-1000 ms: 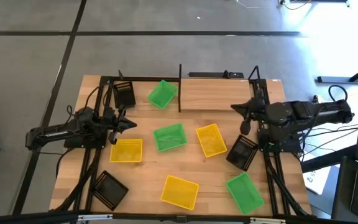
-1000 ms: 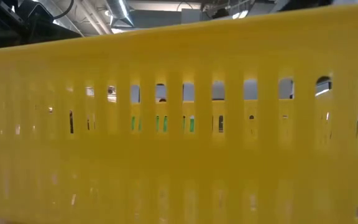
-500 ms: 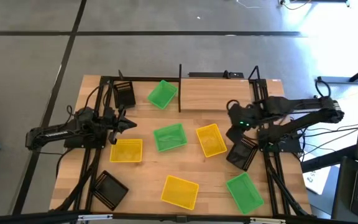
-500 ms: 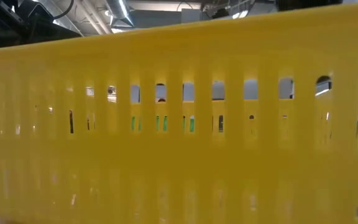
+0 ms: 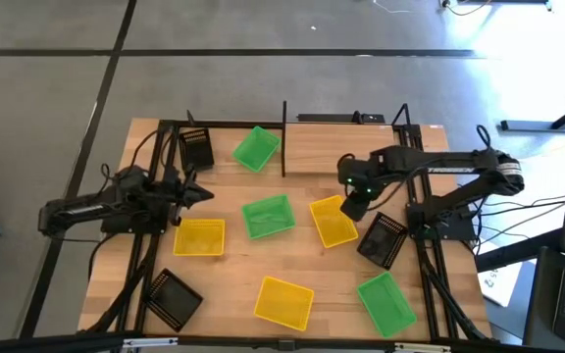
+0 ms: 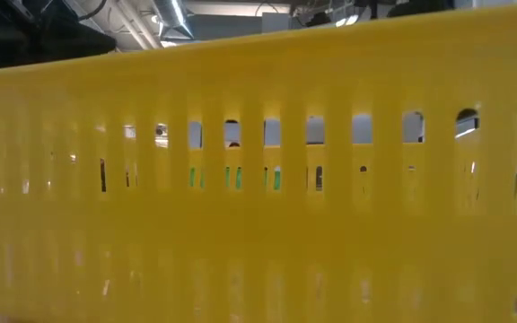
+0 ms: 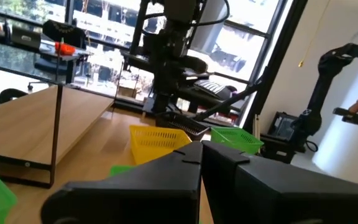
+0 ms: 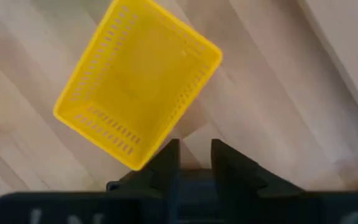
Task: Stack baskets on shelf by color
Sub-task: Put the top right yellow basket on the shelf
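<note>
Hovering over the yellow basket (image 5: 333,222), the right end effector (image 5: 354,206), fingers narrowly parted and empty, may clip its rim and skid it; left end effector (image 5: 201,193) waits shut.

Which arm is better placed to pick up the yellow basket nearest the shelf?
The right. Its claw hangs directly over that yellow basket's edge, and the right wrist view looks straight down into it. The left claw sits farther away, beside another yellow basket.
</note>
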{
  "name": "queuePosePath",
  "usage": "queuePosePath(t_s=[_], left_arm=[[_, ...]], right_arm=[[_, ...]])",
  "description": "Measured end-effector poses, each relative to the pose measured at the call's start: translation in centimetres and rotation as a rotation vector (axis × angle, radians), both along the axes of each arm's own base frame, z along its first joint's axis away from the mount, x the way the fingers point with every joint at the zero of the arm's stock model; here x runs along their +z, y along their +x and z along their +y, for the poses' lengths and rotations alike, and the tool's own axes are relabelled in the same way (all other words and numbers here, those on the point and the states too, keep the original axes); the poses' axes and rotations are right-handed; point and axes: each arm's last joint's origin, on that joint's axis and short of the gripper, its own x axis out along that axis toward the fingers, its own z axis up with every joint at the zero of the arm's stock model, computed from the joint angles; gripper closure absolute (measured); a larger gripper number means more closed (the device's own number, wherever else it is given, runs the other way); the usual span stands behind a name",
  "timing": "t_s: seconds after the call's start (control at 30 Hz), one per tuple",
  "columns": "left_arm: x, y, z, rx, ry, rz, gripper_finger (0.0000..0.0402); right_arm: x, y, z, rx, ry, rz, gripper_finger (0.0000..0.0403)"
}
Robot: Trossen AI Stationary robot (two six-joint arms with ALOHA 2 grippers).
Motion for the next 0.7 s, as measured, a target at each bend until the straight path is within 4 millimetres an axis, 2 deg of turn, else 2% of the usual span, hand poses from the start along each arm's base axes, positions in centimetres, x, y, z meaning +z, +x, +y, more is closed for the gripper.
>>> queuePosePath(t_s=[0.1,0.3,0.47,0.7], left_arm=[[1.3,-0.1,0.0,0.001,-0.009,0.045,0.0401],[4.4,0.2,0.1,0.008,0.035,0.098,0.0401],[6.8,1.2,0.3,0.001,0.061,0.176,0.0401],[10.0,3.3,0.4,-0.041,0.117,0.372,0.0401]], right_arm=[[-0.8,1.0,-0.5,-0.037,0.023,0.002,0.0288],[-2.9,2.5,-1.6,-0.119,0.036,0.068,0.0284],[-4.7,3.5,-2.4,-0.151,0.086,0.121,0.0283],[-7.0,4.7,-2.8,-0.163,0.099,0.193,0.0283]])
